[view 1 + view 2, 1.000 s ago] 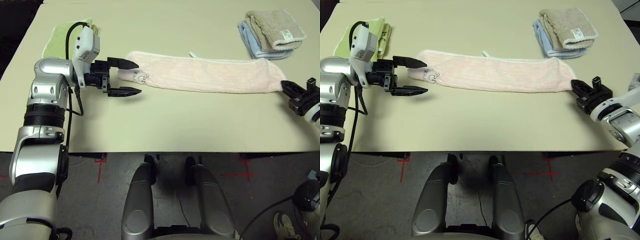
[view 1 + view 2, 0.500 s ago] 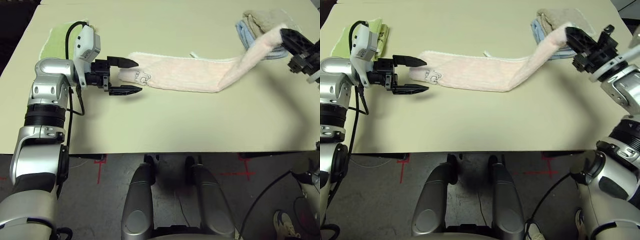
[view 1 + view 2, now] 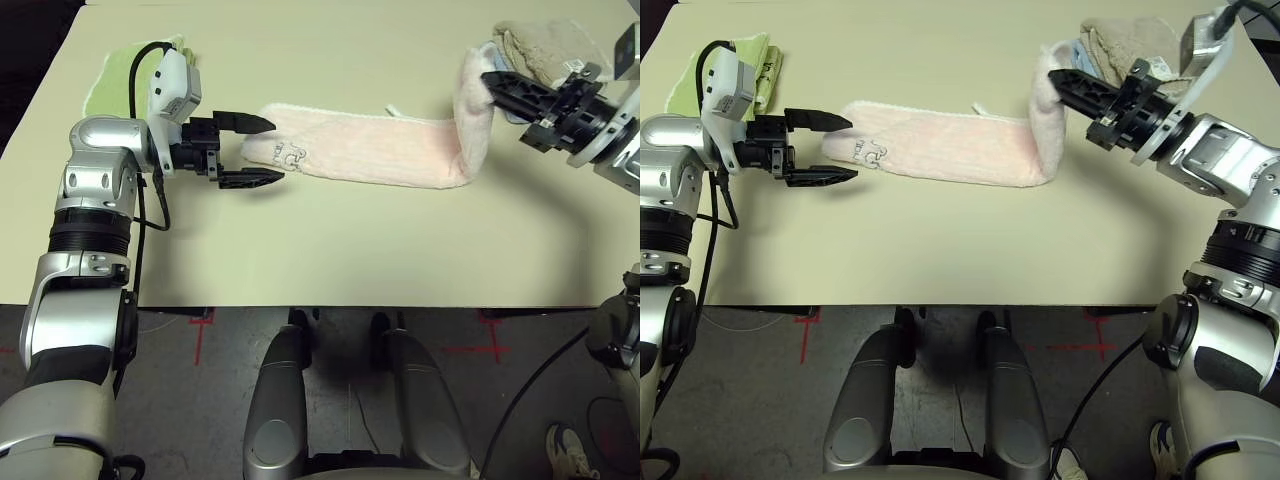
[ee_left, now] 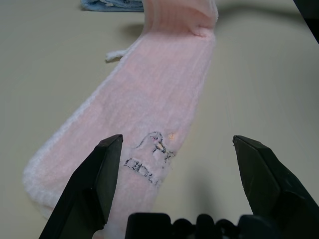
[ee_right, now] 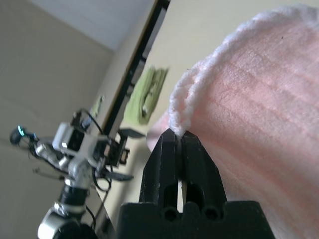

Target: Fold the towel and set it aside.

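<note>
Pink terry towel (image 3: 370, 150) is lying lengthwise on the beige tabletop (image 3: 330, 250), its right end now lifted and curling back over itself, where a second ago it was lying flat. The right gripper (image 3: 1065, 82) is pinching that end with fingers pressed together and has swung up and leftward. The left gripper (image 3: 262, 152) is hovering unmoved at the logo end, fingers spread wide. Its wrist view is showing the embroidered logo (image 4: 149, 157) between the fingers; the right wrist view is showing the scalloped trim (image 5: 180, 107) clamped.
</note>
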Controlling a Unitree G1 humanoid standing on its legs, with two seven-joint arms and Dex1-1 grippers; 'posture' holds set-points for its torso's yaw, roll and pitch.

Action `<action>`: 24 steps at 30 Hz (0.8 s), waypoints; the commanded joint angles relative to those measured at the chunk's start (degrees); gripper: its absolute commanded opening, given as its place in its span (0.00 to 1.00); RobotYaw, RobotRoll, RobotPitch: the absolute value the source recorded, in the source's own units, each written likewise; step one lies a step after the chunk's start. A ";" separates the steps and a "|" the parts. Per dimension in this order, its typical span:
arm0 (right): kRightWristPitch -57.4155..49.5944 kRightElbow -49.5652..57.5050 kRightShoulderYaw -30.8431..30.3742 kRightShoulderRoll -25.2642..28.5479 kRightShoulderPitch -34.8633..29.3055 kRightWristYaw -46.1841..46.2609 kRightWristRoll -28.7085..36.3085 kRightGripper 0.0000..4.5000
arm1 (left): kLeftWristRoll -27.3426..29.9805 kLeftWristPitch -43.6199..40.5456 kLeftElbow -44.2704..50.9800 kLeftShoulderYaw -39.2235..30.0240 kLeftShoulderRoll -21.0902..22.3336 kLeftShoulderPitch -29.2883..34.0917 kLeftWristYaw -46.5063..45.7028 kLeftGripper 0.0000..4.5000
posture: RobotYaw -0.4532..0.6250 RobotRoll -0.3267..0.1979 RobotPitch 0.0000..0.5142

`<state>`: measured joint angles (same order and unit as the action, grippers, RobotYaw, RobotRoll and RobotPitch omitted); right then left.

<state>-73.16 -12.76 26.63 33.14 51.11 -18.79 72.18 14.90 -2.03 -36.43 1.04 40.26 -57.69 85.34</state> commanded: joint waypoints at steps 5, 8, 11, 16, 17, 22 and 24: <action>-1.09 4.12 -4.38 -1.26 -2.49 -0.12 -3.24 0.01 | -0.20 0.29 0.93 0.05 0.03 1.14 0.21 1.00 | 0.48 0.62 0.61; -1.45 4.71 -5.95 -1.72 -2.90 -0.31 -4.70 0.01 | -0.29 0.33 0.84 0.13 0.01 1.01 0.23 1.00 | 0.48 0.62 0.61; -0.93 4.60 -7.29 -2.99 -2.45 0.71 -6.69 0.01 | -0.34 0.42 0.79 0.17 0.00 0.94 0.25 1.00 | 0.48 0.62 0.62; -0.61 4.74 -9.08 -5.46 -2.26 1.05 -9.37 0.01 | -0.41 0.47 0.65 0.22 -0.07 0.79 0.19 1.00 | 0.49 0.62 0.62; -0.32 4.63 -9.42 -6.14 -2.14 1.24 -10.03 0.01 | -0.42 0.46 0.66 0.22 -0.06 0.81 0.17 1.00 | 0.49 0.62 0.62; 1.78 3.04 -12.04 -8.53 -1.45 0.36 -14.52 0.01 | -0.39 0.26 0.94 0.20 -0.10 0.99 -0.02 1.00 | 0.49 0.62 0.63; 1.75 2.85 -13.11 -9.02 -1.08 -0.74 -15.66 0.01 | -0.34 0.18 1.13 0.16 -0.03 1.11 -0.03 1.00 | 0.49 0.62 0.63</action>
<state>-71.52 -9.58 14.41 24.16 49.97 -18.54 57.49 14.88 -2.01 -36.38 1.05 40.20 -57.69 85.24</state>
